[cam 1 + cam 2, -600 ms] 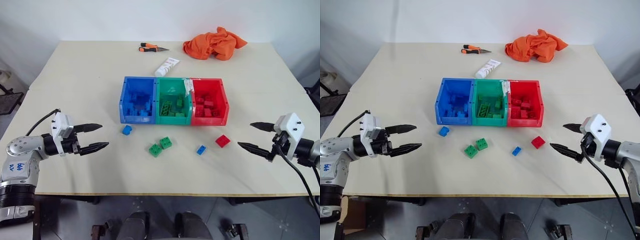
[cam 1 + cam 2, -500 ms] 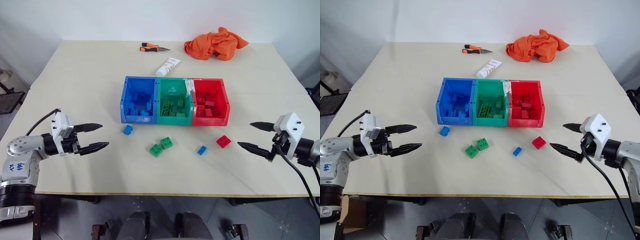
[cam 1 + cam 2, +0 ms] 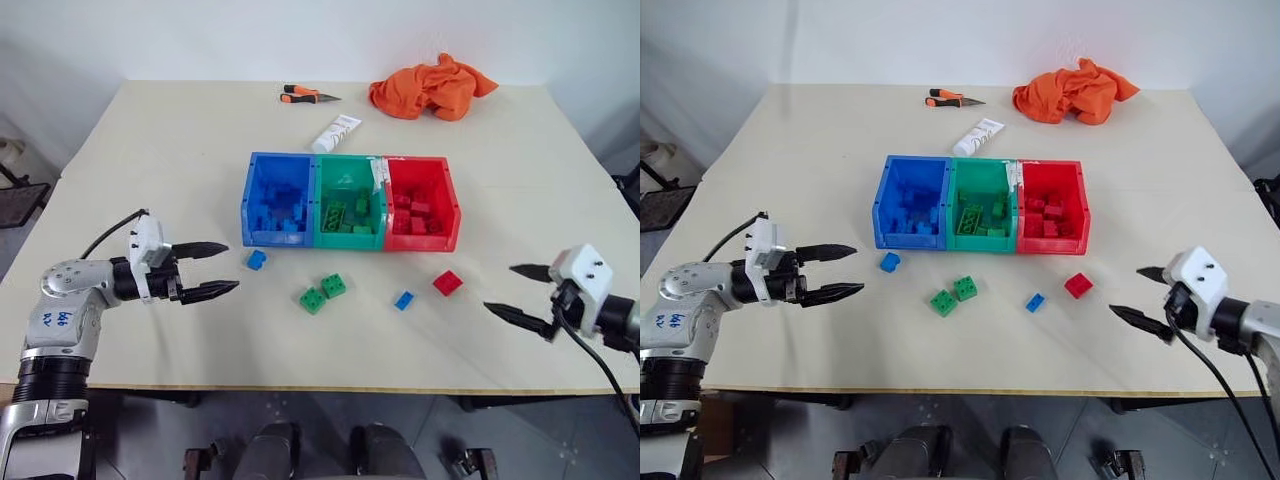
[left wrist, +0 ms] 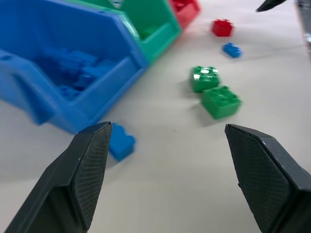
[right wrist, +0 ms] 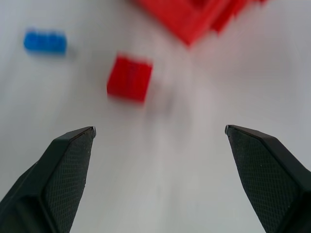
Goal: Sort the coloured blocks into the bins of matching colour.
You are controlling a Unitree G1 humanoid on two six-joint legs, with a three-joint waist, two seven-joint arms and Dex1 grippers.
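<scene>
While the bins and loose blocks lie where they did a moment ago, both arms have shifted. The left pincer (image 3: 218, 268) has moved rightward toward frame centre, now just left of the blue block (image 3: 256, 260) that sits below the blue bin (image 3: 277, 199); its fingers stand wide apart and hold nothing. The right pincer (image 3: 522, 294) has dropped lower and further right in the frame, away from the red block (image 3: 447, 283), fully open and empty too. The green bin (image 3: 348, 203) and red bin (image 3: 421, 204) join the blue one in a row at centre, each holding blocks of its colour. Two green blocks (image 3: 322, 292) and a small blue block (image 3: 403, 299) lie on the surface (image 3: 180, 150) below the bins.
</scene>
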